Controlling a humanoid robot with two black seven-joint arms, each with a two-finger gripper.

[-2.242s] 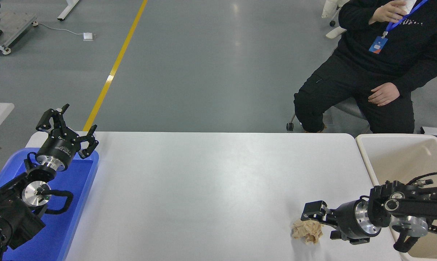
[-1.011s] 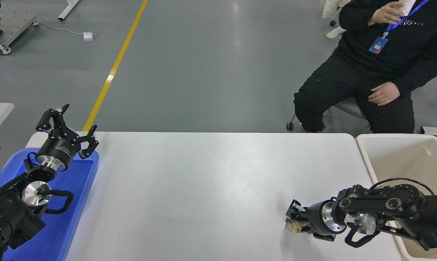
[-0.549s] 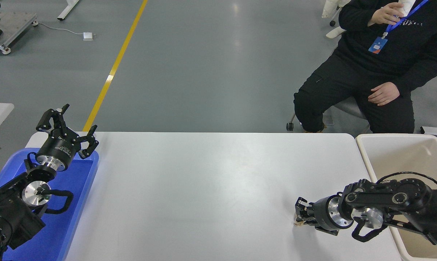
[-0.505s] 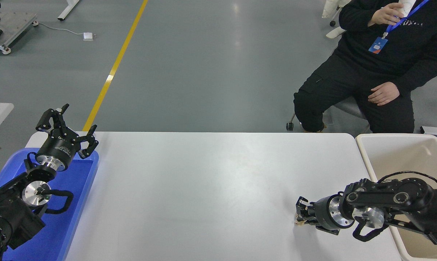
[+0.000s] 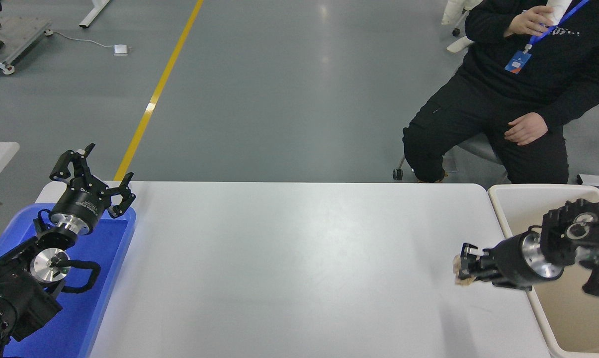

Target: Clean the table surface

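The white table surface (image 5: 289, 258) spreads across the middle of the head view. My right gripper (image 5: 464, 268) hovers above its right end, shut on a crumpled tan paper ball (image 5: 460, 273), of which only a small edge peeks out at the fingertips. The gripper points left, and its arm comes in over the cream tub. My left gripper (image 5: 91, 166) is parked open above the far corner of the blue tray at the lower left, holding nothing.
A cream plastic tub (image 5: 528, 209) stands off the table's right end. A blue tray (image 5: 100, 278) lies at the left end under my left arm. A person (image 5: 508, 94) in black sits beyond the far right corner.
My right gripper closed on the paper ball at the table's near right, then lifted it and carried it right and farther back, toward the tub. The left arm has not moved.
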